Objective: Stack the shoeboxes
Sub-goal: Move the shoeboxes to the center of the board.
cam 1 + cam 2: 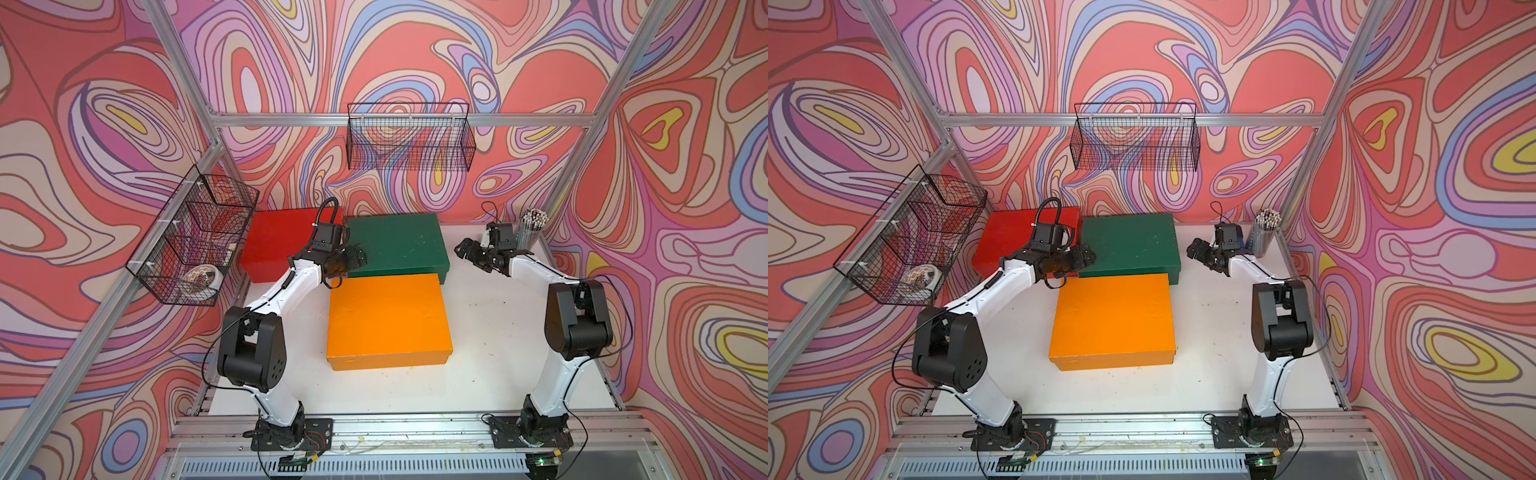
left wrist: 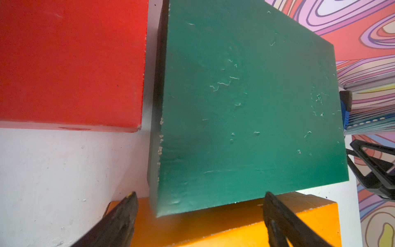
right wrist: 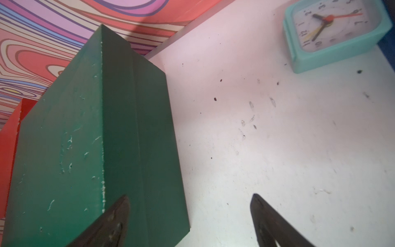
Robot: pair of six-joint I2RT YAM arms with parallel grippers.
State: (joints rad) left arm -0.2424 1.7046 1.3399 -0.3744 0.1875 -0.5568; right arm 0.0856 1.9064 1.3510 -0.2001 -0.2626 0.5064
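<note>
Hovering over the green box's [image 1: 399, 241] near-left corner, left gripper [image 1: 353, 258] is spread wide, holding nothing. Right gripper [image 1: 467, 249] is also spread and empty, at green's right edge; in the right wrist view one finger [image 3: 115, 220] sits over that edge, the other over bare table [image 1: 498, 332]. Red box [image 1: 278, 241] lies just left of green with a narrow gap. Orange box [image 1: 386, 320] lies just in front of green. None stacked.
</note>
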